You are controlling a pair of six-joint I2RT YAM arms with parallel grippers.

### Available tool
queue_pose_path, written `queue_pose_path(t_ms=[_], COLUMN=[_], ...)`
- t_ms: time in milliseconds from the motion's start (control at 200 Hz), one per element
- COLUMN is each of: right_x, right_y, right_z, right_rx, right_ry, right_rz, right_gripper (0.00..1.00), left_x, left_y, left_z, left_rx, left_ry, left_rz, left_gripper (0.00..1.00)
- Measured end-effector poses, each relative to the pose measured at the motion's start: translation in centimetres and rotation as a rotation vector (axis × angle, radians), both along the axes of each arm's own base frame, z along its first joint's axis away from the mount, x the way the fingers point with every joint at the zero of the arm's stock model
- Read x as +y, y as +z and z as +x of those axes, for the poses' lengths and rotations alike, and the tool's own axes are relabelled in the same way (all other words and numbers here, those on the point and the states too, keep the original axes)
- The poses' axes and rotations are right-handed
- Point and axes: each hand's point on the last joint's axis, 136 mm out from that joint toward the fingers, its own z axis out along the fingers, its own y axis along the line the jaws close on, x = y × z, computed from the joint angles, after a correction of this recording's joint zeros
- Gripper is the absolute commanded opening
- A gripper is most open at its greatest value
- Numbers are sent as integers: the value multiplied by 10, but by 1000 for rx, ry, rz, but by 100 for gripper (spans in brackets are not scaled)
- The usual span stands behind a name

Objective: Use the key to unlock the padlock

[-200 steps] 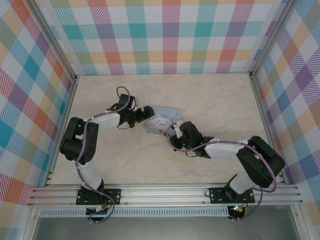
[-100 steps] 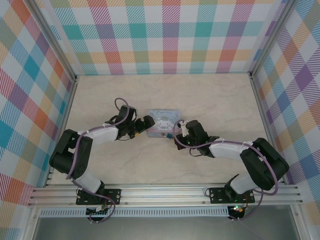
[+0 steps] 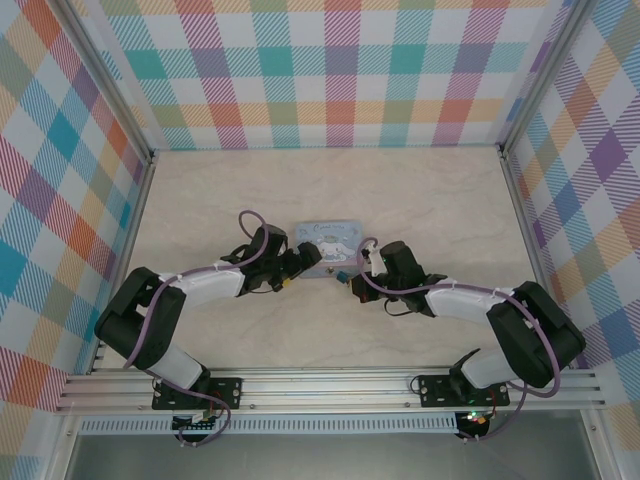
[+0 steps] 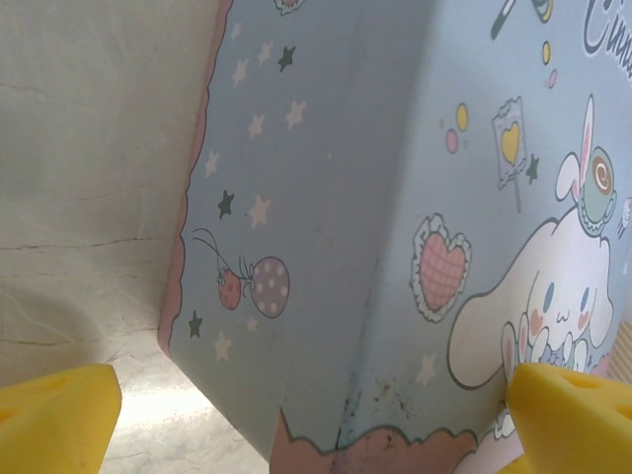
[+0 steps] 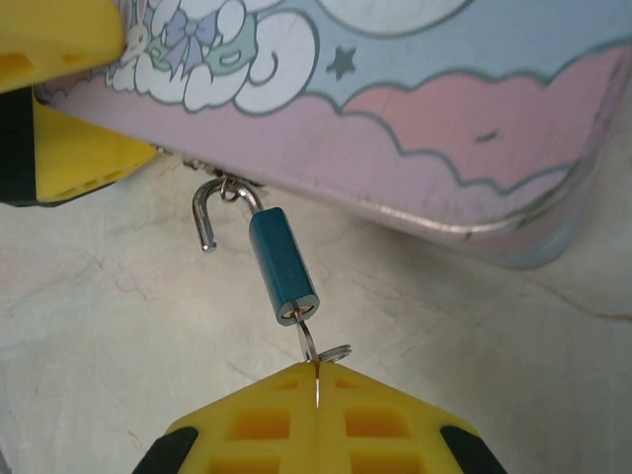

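**A:** How is the overhead view lit?

**B:** Brightly and evenly from above. The arms (image 3: 200, 285) cast only faint, soft shadows on the pale counter (image 3: 400, 190), with no glare.

**A:** And the left wrist camera?

**B:** Soft focus. The tin (image 4: 395, 247) just ahead of the left gripper (image 4: 316, 420) is slightly blurred, and the yellow fingertips (image 4: 49, 415) more so. A grey shadow dims the counter beyond its left fingertip.

**A:** The right wrist?

**B:** Sharper. Just ahead of the right gripper (image 5: 318, 395), the padlock (image 5: 283, 265) is crisp, its shackle (image 5: 204, 212) glinting. The tin's metal rim shines faintly.
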Motion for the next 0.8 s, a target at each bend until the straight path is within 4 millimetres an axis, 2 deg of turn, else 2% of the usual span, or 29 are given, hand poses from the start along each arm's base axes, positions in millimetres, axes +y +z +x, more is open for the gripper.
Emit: queue_pose_path(t_ms=[235, 405, 555, 655, 800], right_x=[4, 4, 4, 5, 4], right_y=[-6, -12, -20, -21, -18], right_z=[-8, -10, -11, -11, -10], right_rx=[74, 149, 225, 241, 220], right_ry=[38, 22, -6, -7, -3], right_rz=[46, 81, 90, 96, 97], right_gripper=[0, 0, 0, 10, 30], left_x=[10, 16, 31, 40, 50], left_y=[10, 40, 62, 67, 67], left_z=[0, 14, 32, 39, 43], left_rx=[-17, -82, -134, -149, -147], left_ry=[18, 30, 59, 75, 77], left_rz=[48, 65, 71, 77, 101], left_gripper=[100, 100, 100, 100, 100])
